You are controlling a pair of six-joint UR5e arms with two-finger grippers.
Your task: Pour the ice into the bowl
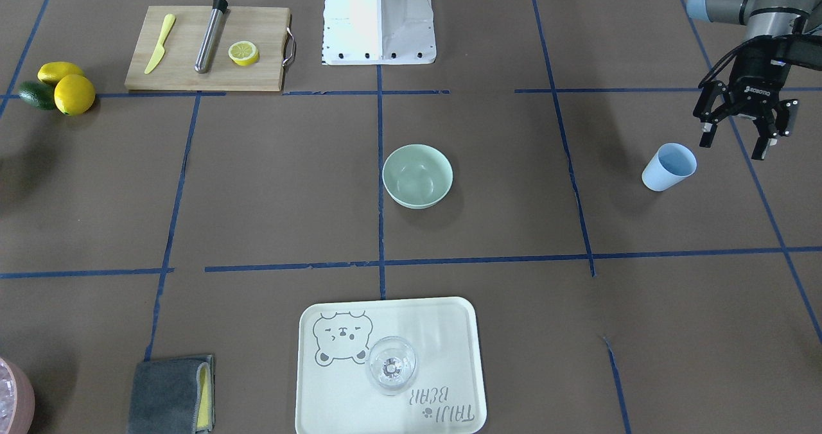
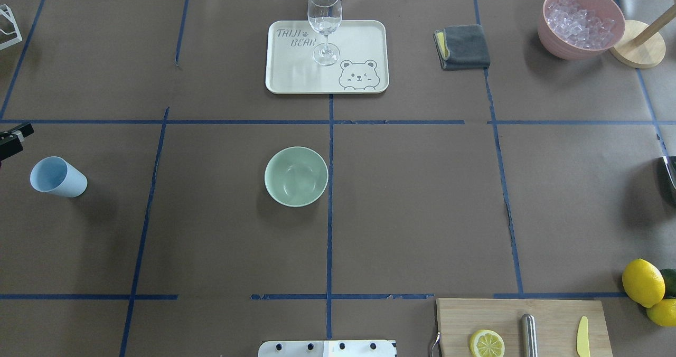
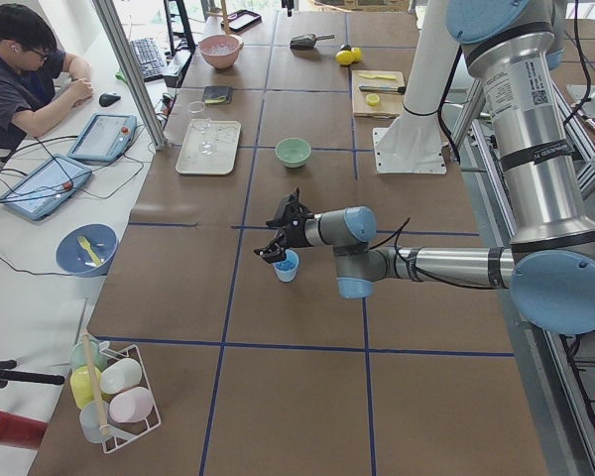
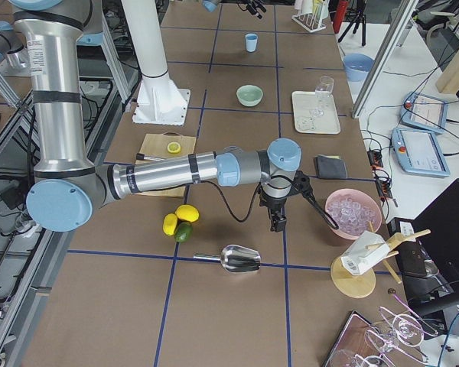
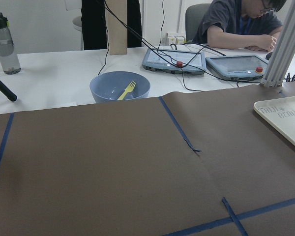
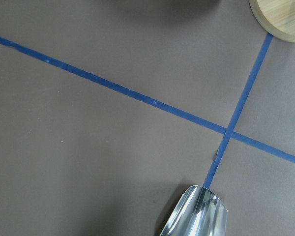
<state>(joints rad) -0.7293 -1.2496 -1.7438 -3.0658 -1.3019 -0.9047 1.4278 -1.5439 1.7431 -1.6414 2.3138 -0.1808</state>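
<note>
Ice: cluster of small clear glassy cubes [image 2: 578,19], heaped in the round pink container [image 2: 557,46], well apart from the bowl, off to the robot's right on the operators' side.
Bowl: round pale mint-green bowl [image 2: 296,176], mid-table, upright, no ice in it.
Left gripper [image 1: 733,148]: fingers spread, holding nothing; just beside the pale blue plastic cup [image 1: 668,167], which stands well apart from the bowl on the robot's left.
Right gripper [image 4: 278,224]: far from the bowl on the robot's right, near the pink container and above the shiny metal scoop [image 4: 239,260]; its fingers are spread.
Step (judged): none of the pour done; ice must first be fetched.
Method: take the scoop by its handle, not its mouth. Carry it level. Tip low over the bowl's middle, slowly, or cubes may bounce out.
</note>
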